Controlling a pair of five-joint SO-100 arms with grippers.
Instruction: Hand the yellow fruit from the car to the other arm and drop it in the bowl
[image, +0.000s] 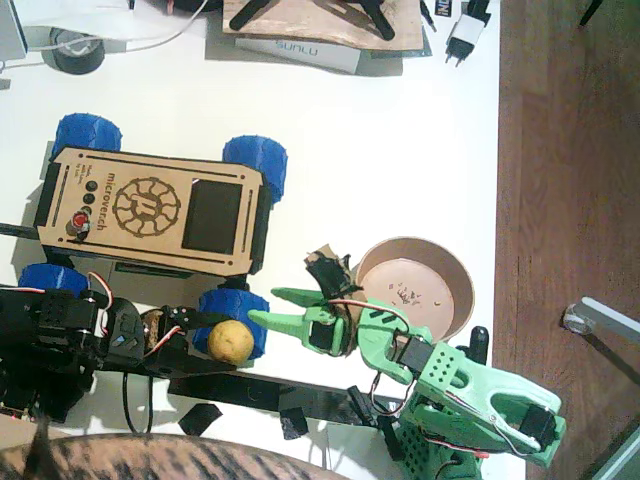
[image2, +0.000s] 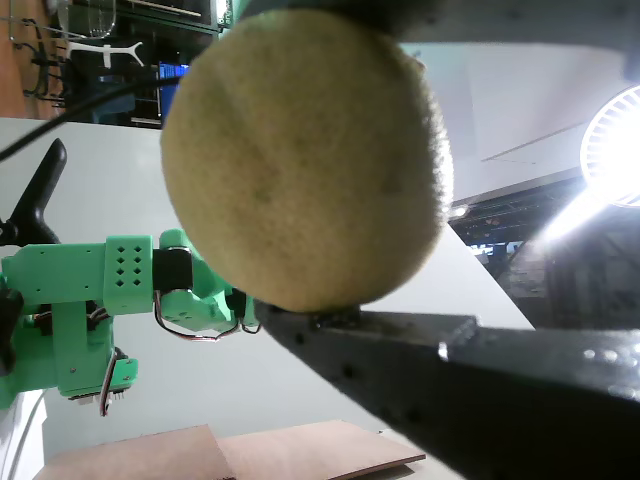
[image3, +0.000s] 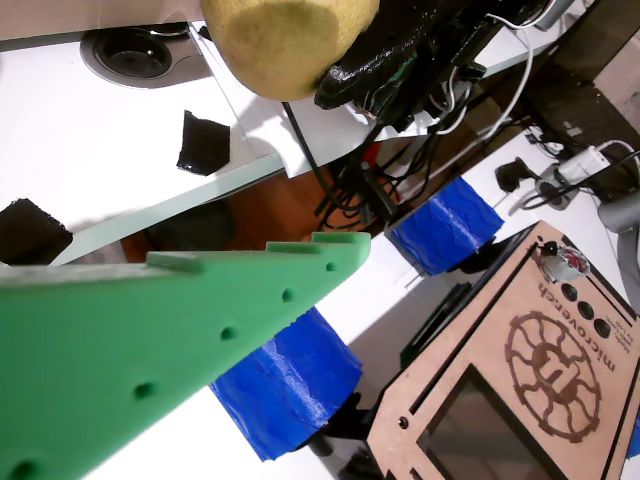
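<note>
The yellow fruit (image: 232, 340) is held in my black left gripper (image: 222, 348), which is shut on it just in front of the car's near right blue wheel (image: 250, 318). In a wrist view the fruit (image2: 305, 150) looms large in the upper middle, pressed onto the black lower jaw. The wooden car (image: 150, 205) stands at the left. My green right gripper (image: 263, 307) is open, its fingertips pointing left, a short gap from the fruit. Another wrist view shows a green finger (image3: 200, 330) below the fruit (image3: 285, 35). The tan bowl (image: 415, 285) sits behind the green arm.
Black scraps (image: 200, 418) and a long black strip (image: 270, 395) lie near the front edge. The table's right edge (image: 497, 200) meets a wooden floor. A boxed item (image: 300, 50), a tape roll (image: 75, 50) and a plug (image: 465, 35) line the back.
</note>
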